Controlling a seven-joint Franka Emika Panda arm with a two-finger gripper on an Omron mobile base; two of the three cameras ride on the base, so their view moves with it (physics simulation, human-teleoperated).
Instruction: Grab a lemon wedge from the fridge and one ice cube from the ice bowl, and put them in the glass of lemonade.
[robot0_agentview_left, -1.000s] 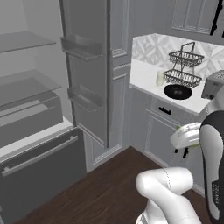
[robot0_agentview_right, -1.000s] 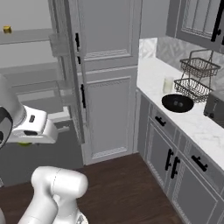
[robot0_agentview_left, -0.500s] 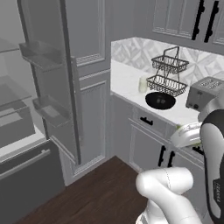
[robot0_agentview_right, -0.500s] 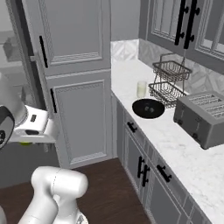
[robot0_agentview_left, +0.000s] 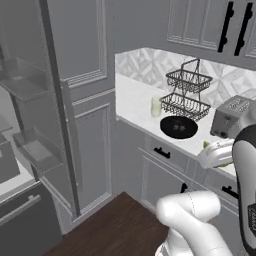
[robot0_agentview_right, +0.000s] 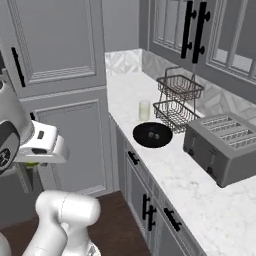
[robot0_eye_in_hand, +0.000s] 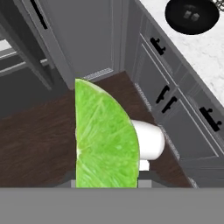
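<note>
A bright green lemon wedge (robot0_eye_in_hand: 104, 140) stands upright close in the hand view, hiding the fingertips; my gripper (robot0_agentview_left: 220, 159) is shut on it. Seen from the right base, the hand (robot0_agentview_right: 42, 147) hangs low over the floor, left of the counter, with a green sliver of wedge (robot0_agentview_right: 31, 163) beneath it. The glass of lemonade (robot0_agentview_left: 156, 106) (robot0_agentview_right: 144, 109) stands on the counter beside a black ice bowl (robot0_agentview_left: 178, 127) (robot0_agentview_right: 152, 134) (robot0_eye_in_hand: 191, 15) that holds two cubes. The fridge (robot0_agentview_left: 30, 150) stands open at the left, its door bins showing.
A two-tier wire basket (robot0_agentview_left: 187, 92) (robot0_agentview_right: 177, 100) stands behind the bowl, and a grey toaster (robot0_agentview_left: 231, 116) (robot0_agentview_right: 225, 147) to its right. Tall panelled cabinets (robot0_agentview_left: 82, 100) separate fridge and white counter (robot0_agentview_right: 170, 170). Drawers with black handles (robot0_eye_in_hand: 164, 94) run under the counter; dark wood floor (robot0_eye_in_hand: 35, 140) lies below.
The whole scene has shifted left as the base turned toward the counter; fridge slides off to the left, counter and bowl come nearer. The wedge stays in the shut gripper.
</note>
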